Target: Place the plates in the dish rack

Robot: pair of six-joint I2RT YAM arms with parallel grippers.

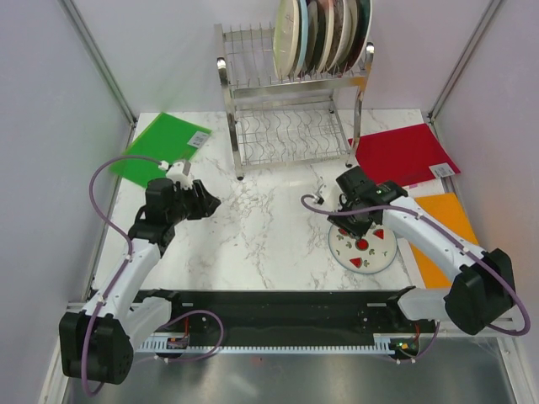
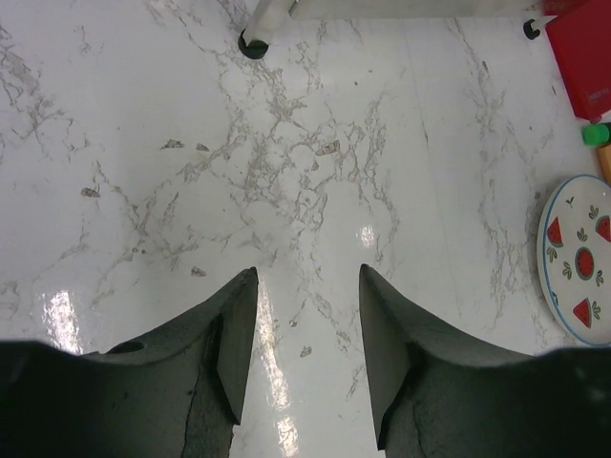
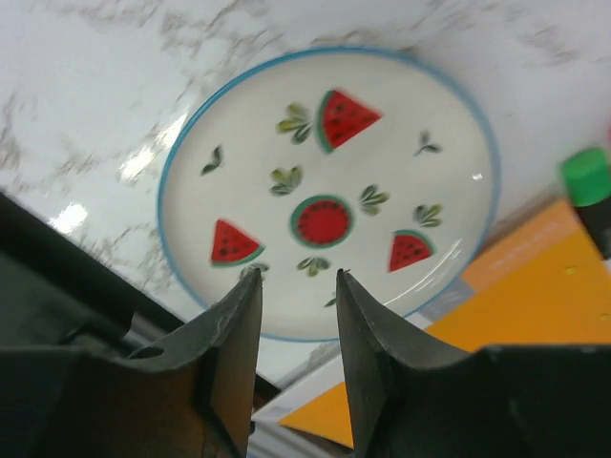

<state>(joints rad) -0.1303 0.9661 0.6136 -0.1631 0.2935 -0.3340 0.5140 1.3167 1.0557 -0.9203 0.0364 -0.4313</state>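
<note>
Black fingers of the right pincer [image 3: 296, 277] fill the foreground of the right wrist view, standing apart with a narrow gap and nothing between them. They hang over the near rim of the round white plate with watermelon slices and a blue edge [image 3: 329, 191]; the tips do not touch it. This plate lies flat on the white marble desk [image 1: 269, 252], just beside the flat orange square mat [image 1: 446, 231] and well apart from the tall two-tier chrome wire dish rack [image 1: 290, 109] at the far edge. Several round plates [image 1: 324, 34] stand on edge in the right part of the rack's upper tier; its lower tier shows none. By this evidence the loading is mostly done, with the watermelon plate the only one visibly left. The left pincer [image 2: 307, 277] is likewise parted and empty, above bare marble.
</note>
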